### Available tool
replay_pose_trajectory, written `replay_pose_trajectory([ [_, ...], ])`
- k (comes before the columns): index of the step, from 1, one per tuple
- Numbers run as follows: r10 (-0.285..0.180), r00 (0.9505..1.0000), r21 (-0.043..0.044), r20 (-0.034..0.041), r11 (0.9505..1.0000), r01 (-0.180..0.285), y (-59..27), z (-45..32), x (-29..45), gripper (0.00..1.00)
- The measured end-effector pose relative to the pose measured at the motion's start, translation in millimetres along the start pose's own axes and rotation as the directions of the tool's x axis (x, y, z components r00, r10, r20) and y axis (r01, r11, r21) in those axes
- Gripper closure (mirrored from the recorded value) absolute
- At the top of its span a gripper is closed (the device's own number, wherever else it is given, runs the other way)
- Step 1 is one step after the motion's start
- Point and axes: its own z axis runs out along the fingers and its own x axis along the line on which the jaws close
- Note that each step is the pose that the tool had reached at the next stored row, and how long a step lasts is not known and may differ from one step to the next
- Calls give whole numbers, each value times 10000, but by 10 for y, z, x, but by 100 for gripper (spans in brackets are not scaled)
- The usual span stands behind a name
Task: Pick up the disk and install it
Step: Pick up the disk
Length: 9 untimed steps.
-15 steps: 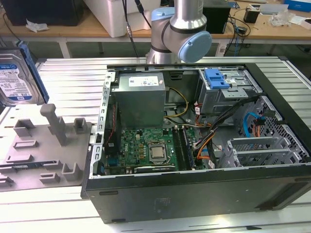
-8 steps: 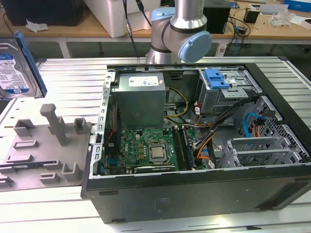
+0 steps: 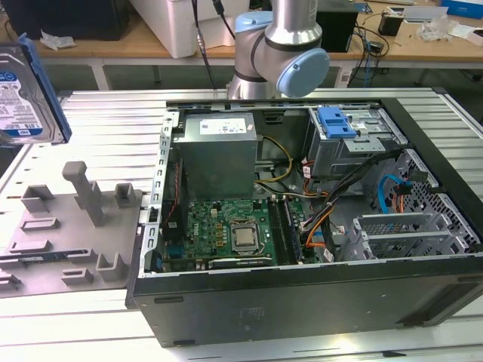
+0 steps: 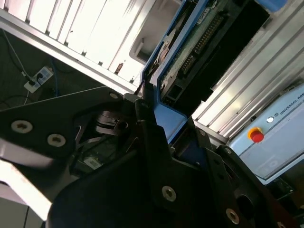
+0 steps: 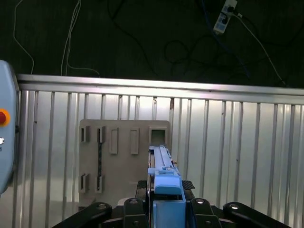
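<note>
Hand [image 5: 167, 211] closed on the disk [image 5: 161, 164], gripping its blue-railed sides.

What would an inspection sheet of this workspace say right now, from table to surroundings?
Surface: slatted metal table carrying a grey slotted fixture plate and an open computer case.
Job's things: the disk, held in the air over the table, outside the case.
Clutter: a teach pendant with a red stop button at the table's edge; odds and ends on the benches behind.
Grippers: pincer closed on the disk, which stands on edge between its fingers.
Cables: orange, yellow and blue wires inside the case; loose cords on the floor.
Surroundings: workbenches behind; power strip on the floor.
</note>
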Motion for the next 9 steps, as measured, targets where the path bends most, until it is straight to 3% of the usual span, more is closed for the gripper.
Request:
replay_pose_trajectory([
  [7,-1,10000,0,0,10000,1,-63,-202,11,63],
  [9,0,10000,-14,1,10000,0,-130,-250,17,63],
])
